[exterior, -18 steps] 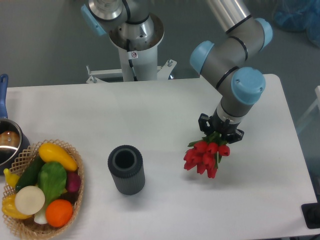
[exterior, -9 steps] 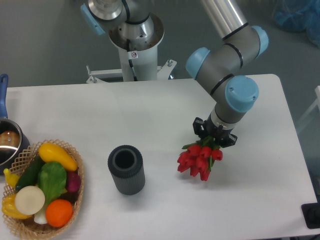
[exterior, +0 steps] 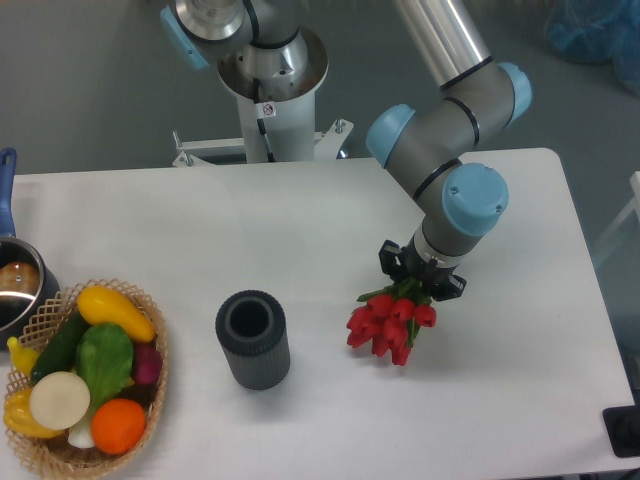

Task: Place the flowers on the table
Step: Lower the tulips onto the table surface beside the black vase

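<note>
We see the gripper clamped on the green stems of the flowers, fingers closed around the bunch just above the red buds. Flowers hang buds-down and a bit toward the camera's left, over the right-middle part of the table. We can't tell if the lowest buds touch the tabletop or hover just above; from this angle it looks close.

Step in hand, as we judge it: carry-and-lower phase, bunch not yet released. The dark cylinder stands upright, well left of the flowers, open top visible. Wicker basket with vegetables sits at the far left corner, a pot behind it.

Next move, our guess: bring the bunch down onto bare table until it rests, likely tilting it to lie flat, then part the fingers and lift away without dragging stems. Space around the drop spot looks free of other objects.
</note>
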Robot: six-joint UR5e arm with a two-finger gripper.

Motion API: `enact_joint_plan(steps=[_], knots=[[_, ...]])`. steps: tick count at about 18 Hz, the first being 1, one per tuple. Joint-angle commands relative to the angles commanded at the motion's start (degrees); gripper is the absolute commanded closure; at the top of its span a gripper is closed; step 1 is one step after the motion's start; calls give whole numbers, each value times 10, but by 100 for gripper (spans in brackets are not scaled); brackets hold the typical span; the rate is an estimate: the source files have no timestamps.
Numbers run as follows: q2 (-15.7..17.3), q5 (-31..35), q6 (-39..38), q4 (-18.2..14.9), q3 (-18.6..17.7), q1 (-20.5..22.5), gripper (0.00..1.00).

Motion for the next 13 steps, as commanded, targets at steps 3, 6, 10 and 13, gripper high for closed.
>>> enact_joint_plan(steps=[3, 6, 10, 13], knots=[[-4, 0, 1, 0, 0, 0, 54], [-12, 0, 2, 0, 0, -4, 54], [-11, 0, 2, 0, 1, -7, 54], [-13, 0, 2, 1, 1, -7, 50]])
